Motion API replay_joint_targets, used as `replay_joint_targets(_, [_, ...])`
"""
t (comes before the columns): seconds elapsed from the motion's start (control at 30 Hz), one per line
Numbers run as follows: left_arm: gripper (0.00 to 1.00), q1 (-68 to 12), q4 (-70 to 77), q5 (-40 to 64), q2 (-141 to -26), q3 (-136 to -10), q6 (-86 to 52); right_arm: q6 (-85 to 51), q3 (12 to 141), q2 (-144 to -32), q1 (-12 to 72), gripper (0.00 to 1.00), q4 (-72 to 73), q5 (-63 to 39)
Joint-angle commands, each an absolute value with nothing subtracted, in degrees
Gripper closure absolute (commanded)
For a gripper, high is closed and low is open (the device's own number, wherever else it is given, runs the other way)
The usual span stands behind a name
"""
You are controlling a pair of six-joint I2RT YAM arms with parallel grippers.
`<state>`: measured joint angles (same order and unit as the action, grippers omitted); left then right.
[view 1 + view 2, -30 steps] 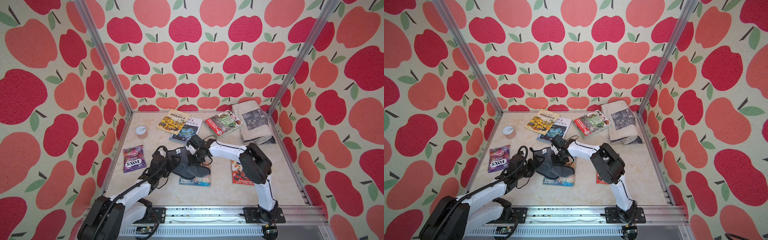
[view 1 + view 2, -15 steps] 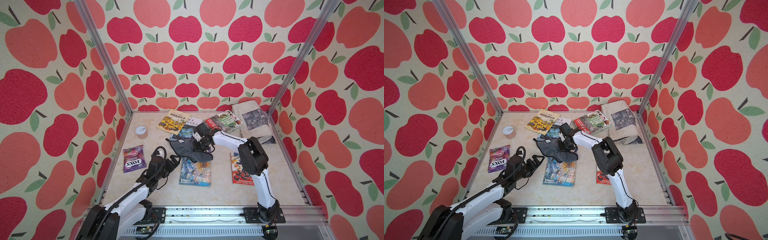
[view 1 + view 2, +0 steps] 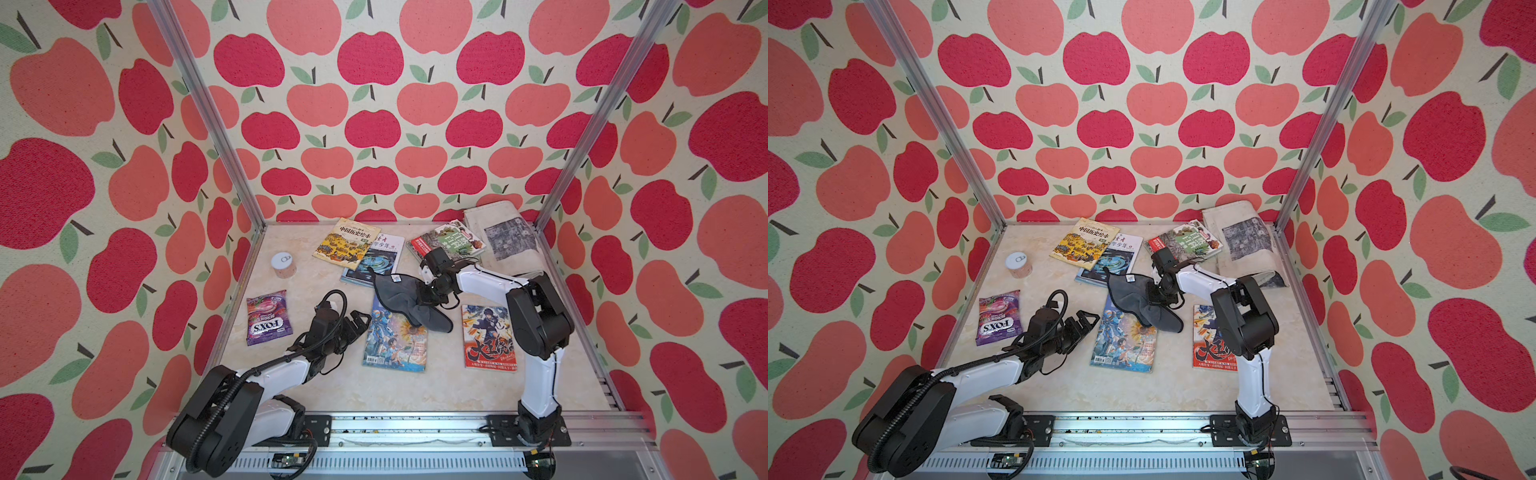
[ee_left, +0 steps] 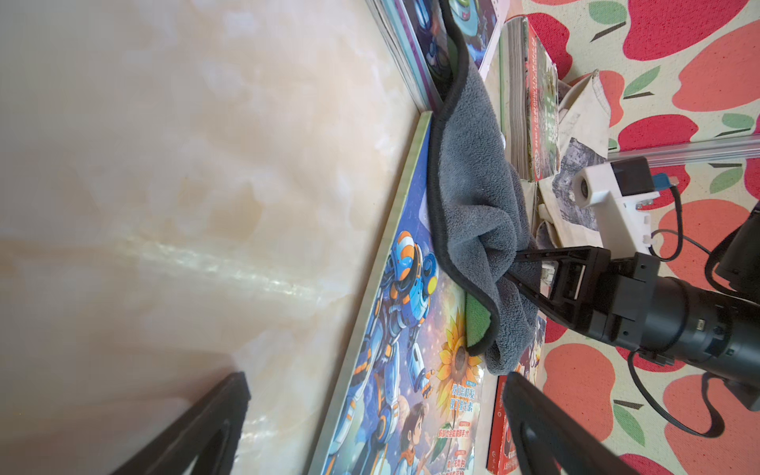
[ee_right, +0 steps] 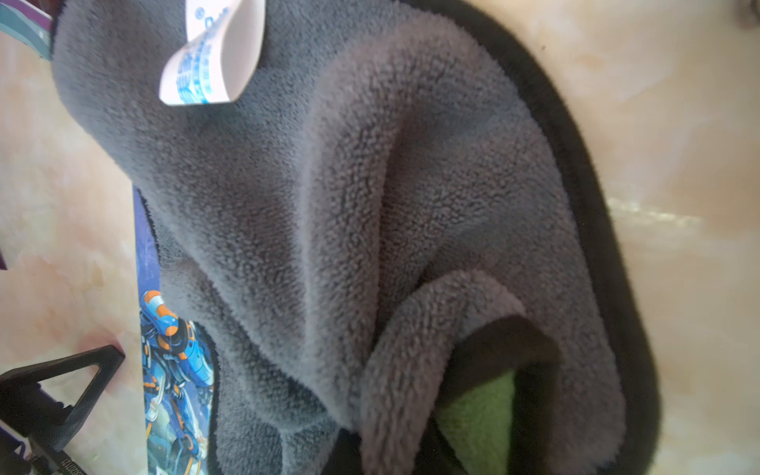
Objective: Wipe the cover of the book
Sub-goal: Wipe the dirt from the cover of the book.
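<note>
The book (image 3: pixel 395 338) (image 3: pixel 1124 341) with a blue robot on its cover lies flat mid-table. A grey cloth (image 3: pixel 405 297) (image 3: pixel 1138 297) with black trim drapes over its far edge and right corner, and onto the table behind. My right gripper (image 3: pixel 427 296) (image 3: pixel 1156 296) is shut on a bunched fold of the cloth, seen from the side in the left wrist view (image 4: pixel 520 269). In the right wrist view the cloth (image 5: pixel 329 205) hides its fingertips. My left gripper (image 3: pixel 358 322) (image 3: pixel 1087 322) (image 4: pixel 376 397) stands open and empty just left of the book (image 4: pixel 411 349).
A red comic (image 3: pixel 490 336) lies right of the book. Behind are a yellow book (image 3: pixel 347 243), a magazine (image 3: pixel 376 259), a red-and-green book (image 3: pixel 446 243) and a newspaper (image 3: pixel 503 237). A candy bag (image 3: pixel 268 318) and a can (image 3: pixel 283 265) sit at left.
My right gripper has dragged the cloth off the middle of the cover, toward the back and right. More of the cover now shows. The left gripper stays open beside the book.
</note>
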<state>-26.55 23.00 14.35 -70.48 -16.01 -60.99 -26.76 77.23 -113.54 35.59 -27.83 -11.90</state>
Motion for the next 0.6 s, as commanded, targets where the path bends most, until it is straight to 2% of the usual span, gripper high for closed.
replay_joint_targets(0.0, [0.01, -28.26, 23.26, 13.76, -71.90, -17.19, -61.52, -25.72, 72.68, -110.43, 38.81, 1.00, -31.48, -9.09])
replay_joint_targets(0.37, [0.01, -29.27, 24.80, 13.41, -74.36, -17.24, -62.27, -34.25, 53.97, -94.81, 48.87, 1.00, -28.22, -6.74])
replay_joint_targets(0.57, [0.01, -29.36, 25.44, 14.37, -76.10, -19.42, -61.89, -37.00, 51.78, -93.49, 53.61, 1.00, -27.56, -6.73])
